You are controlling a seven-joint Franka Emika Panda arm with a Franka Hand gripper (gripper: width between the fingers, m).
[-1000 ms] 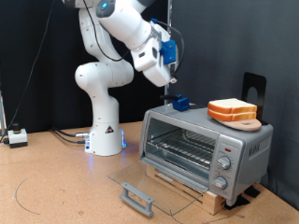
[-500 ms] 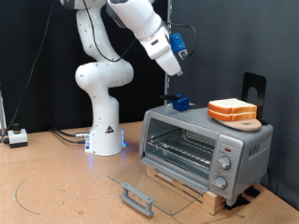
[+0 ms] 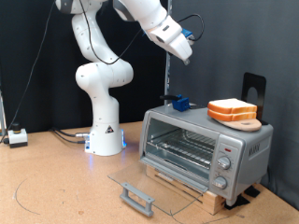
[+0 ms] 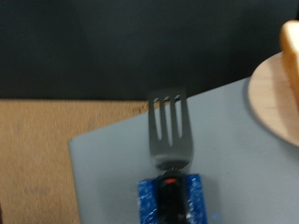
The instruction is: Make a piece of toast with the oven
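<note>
The tool point(image 3: 180, 49) has stayed high over the last second: it hangs at about 12 o'clock from the small blue block point(image 3: 179, 103) on the oven's roof, well apart from it. Whether its fingers stand apart or together I cannot tell — neither view shows them plainly. The wrist view looks along a metal fork-like spatula point(image 4: 169, 136) whose handle sits in that block point(image 4: 169, 198). The spatula has not left the block.

The two stacked slices of toast point(image 3: 232, 110) lie on a tan wooden board point(image 3: 242, 122) on top of the oven point(image 3: 207, 147), toward the 3 o'clock end of the roof, untouched and not yet inside. In the wrist view only the board's rounded edge point(image 4: 274, 98) and a sliver of crust point(image 4: 291, 47) show at the border.

The oven's glass door point(image 3: 149, 189) is already down, lying flat toward 7 o'clock over the table point(image 3: 56, 187), and the wire rack point(image 3: 182, 149) inside is bare. So the opening step looks done, while the bread waits above.
</note>
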